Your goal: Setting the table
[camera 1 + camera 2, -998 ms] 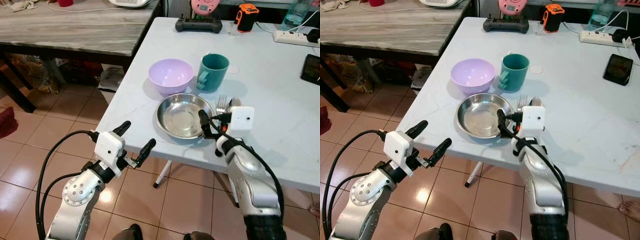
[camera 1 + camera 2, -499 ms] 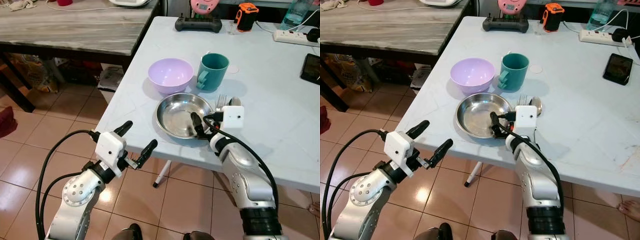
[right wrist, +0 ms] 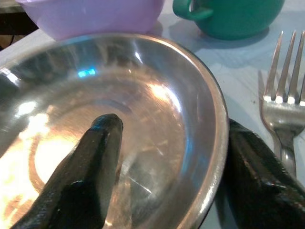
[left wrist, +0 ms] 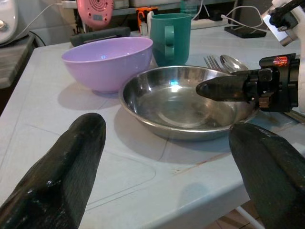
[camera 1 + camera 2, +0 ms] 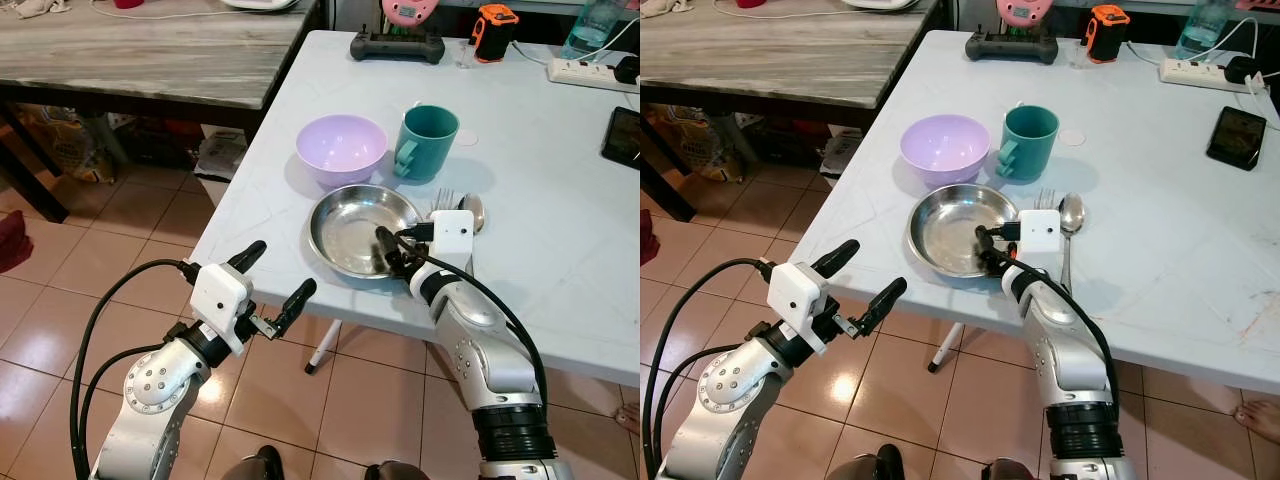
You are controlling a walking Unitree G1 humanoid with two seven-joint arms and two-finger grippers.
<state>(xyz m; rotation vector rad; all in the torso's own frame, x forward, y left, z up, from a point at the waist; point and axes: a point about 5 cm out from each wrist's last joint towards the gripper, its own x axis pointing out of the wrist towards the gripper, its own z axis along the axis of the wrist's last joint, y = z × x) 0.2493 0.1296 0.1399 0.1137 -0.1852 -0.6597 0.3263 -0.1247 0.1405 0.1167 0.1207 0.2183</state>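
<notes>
right gripper [image 3: 167, 157] now straddling near rim of steel plate [image 5: 350, 215], fingers apart, one inside, one outside; moved in over last second. plate beside fork [image 5: 1043, 199] and spoon [image 5: 1070, 215]. grasp likely next. left gripper [image 5: 272, 285] open, idle.

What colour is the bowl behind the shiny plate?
The bowl is light purple, clearest in the left eye view.

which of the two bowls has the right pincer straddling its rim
The steel bowl, nearest the table edge: the right pincer has one finger inside it and one outside its rim. The purple bowl behind it sits untouched beside the green mug.
</notes>
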